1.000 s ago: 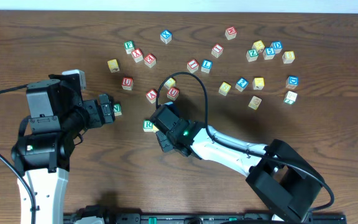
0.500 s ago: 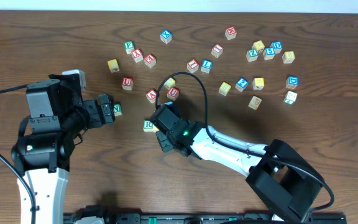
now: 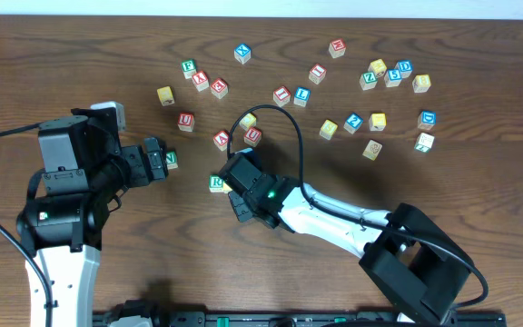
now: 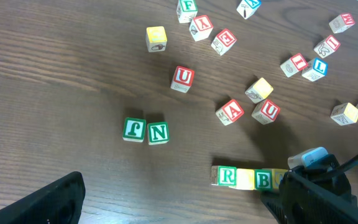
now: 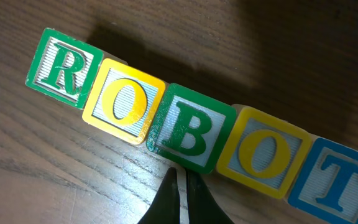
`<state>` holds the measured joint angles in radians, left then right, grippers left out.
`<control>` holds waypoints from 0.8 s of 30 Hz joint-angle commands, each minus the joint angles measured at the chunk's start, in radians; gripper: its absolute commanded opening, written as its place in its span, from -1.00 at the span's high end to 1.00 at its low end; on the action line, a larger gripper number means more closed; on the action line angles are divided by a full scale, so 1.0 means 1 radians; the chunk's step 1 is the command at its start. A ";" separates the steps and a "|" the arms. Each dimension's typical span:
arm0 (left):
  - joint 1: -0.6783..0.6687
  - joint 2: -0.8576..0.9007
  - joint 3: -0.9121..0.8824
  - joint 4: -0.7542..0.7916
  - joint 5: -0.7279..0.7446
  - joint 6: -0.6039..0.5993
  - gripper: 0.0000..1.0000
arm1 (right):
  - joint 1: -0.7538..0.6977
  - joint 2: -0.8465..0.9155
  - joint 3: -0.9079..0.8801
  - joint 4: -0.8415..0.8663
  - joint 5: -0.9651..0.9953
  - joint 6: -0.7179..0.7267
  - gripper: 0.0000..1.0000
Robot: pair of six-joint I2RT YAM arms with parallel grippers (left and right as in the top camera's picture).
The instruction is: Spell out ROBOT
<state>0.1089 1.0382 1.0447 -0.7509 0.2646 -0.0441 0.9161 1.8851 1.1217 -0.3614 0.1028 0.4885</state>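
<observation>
Across the table (image 3: pixel 479 182), your left gripper (image 3: pixel 156 157) hung beside the N cube (image 3: pixel 171 160), jaws wide apart and empty, seemingly keeping clear. Your right gripper (image 5: pixel 180 182), pinched together on nothing, sat at the ROBOT row (image 4: pixel 246 178) mid-table, tips by B (image 5: pixel 191 127), probably for straightening its slight kink; all five letters touched in order.

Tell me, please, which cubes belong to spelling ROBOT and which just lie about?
Job: green R, yellow O, green B, second yellow O, blue T.
Idle: green N cube, red A cube, blue L cube.
</observation>
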 commanded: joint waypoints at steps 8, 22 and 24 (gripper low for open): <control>0.004 0.000 0.022 0.003 0.012 0.014 -0.96 | 0.015 0.011 -0.005 0.002 0.018 -0.011 0.98; 0.004 0.000 0.022 0.003 0.012 0.014 -0.96 | 0.040 -0.011 -0.005 -0.002 -0.049 -0.003 0.98; 0.004 0.000 0.022 0.003 0.012 0.014 -0.96 | 0.043 -0.029 -0.005 -0.006 -0.040 0.011 0.98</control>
<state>0.1089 1.0378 1.0447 -0.7509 0.2646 -0.0441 0.9443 1.8847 1.1217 -0.3630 0.0608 0.4889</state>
